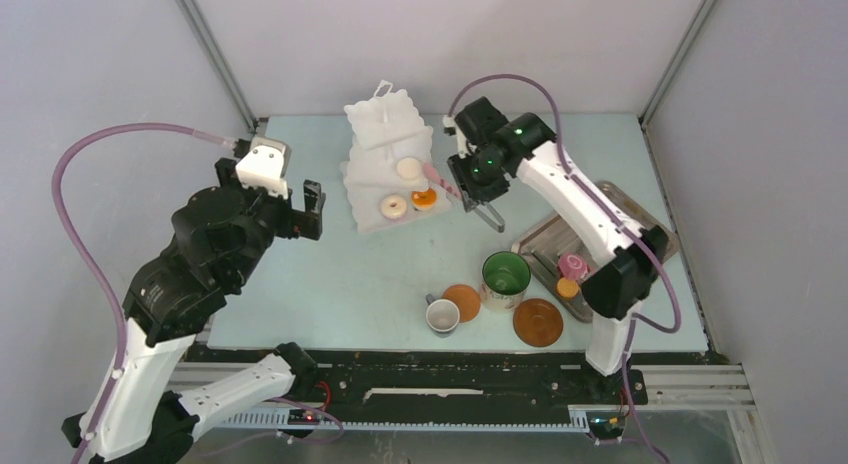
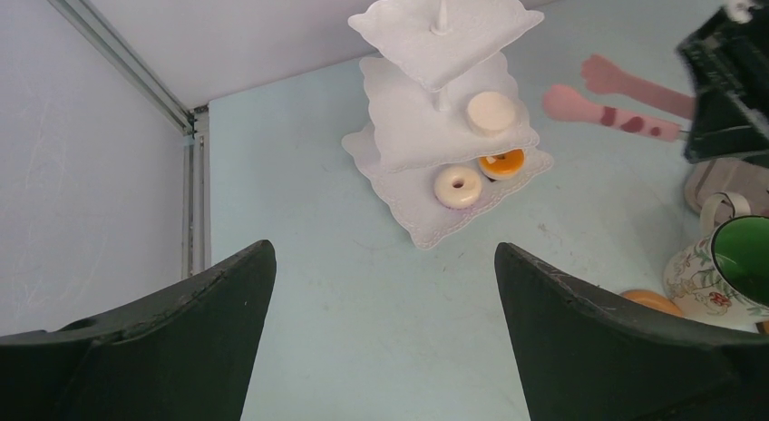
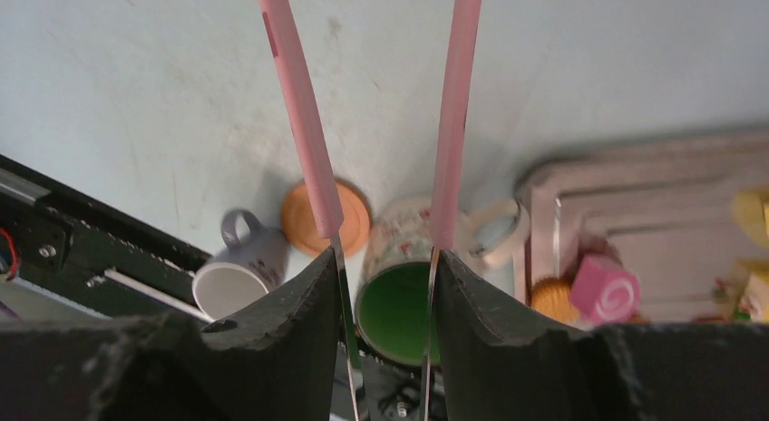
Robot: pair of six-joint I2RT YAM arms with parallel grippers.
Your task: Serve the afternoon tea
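The white three-tier stand [image 1: 385, 134] holds a cream round [image 1: 409, 168] on its middle tier and a white doughnut [image 1: 393, 206] and an orange round [image 1: 424, 198] on the bottom tier. My right gripper [image 1: 470, 189] hovers just right of the stand, shut on the pink tongs [image 1: 440, 178], whose two arms [image 3: 304, 122] stand apart with nothing between their tips. My left gripper [image 2: 385, 258] is open and empty, left of the stand [image 2: 435, 122]. A green-lined mug [image 1: 505, 274], a white cup [image 1: 442, 315], an orange round [image 1: 462, 302] and a brown saucer [image 1: 538, 322] sit near the front.
A grey metal tray [image 1: 640, 219] at the right holds a pink cake [image 1: 574, 265] and an orange pastry [image 1: 568, 287]. The right arm's base [image 1: 610, 344] stands to the right of the saucer. Grey walls enclose the table on three sides.
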